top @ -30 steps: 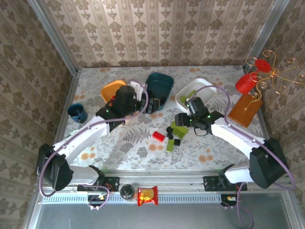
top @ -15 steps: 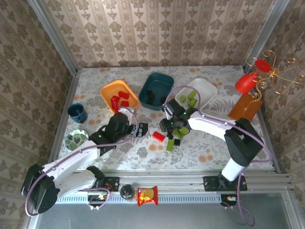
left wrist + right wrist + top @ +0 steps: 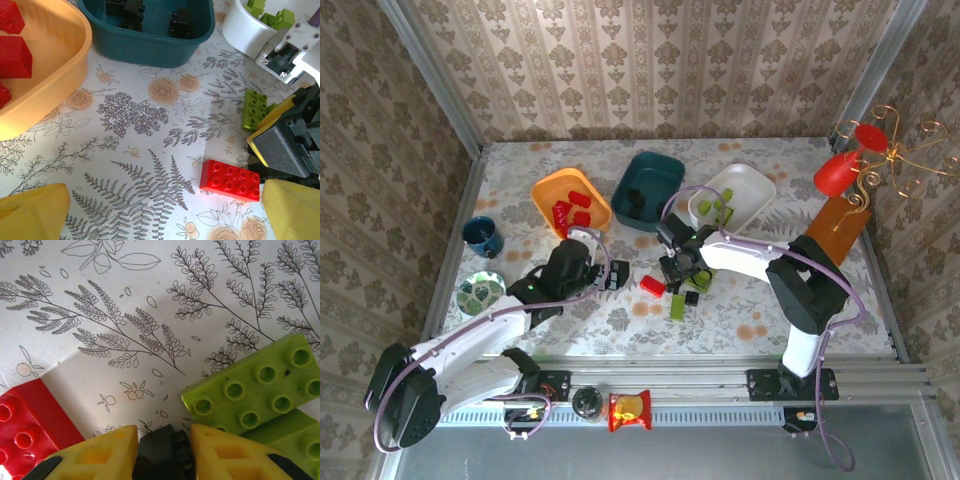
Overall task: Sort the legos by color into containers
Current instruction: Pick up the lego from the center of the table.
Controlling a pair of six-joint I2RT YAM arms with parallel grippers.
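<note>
- Top external: On the floral worktop (image 3: 620, 320), the orange bin (image 3: 560, 182) holds red bricks (image 3: 570, 208). The teal bin (image 3: 660, 162) sits beside it, and the white bin (image 3: 750, 185) holds lime bricks (image 3: 710, 207). The left end effector (image 3: 617, 275) and right end effector (image 3: 682, 272) flank a loose red lego (image 3: 652, 286). A lime lego (image 3: 677, 306) lies just nearer the arm bases.
- Left wrist: The left end effector (image 3: 162, 210) hovers with its fingers spread wide, gripping nothing. The red lego (image 3: 231, 180) lies on the worktop close to its right-hand finger. Black bricks (image 3: 125, 7) rest in the teal bin.
- Right wrist: The right end effector (image 3: 161, 456) is part open around a black lego (image 3: 157, 447), low over the worktop. The red lego is on one side and a studded lime block (image 3: 260, 385) on the other.
</note>
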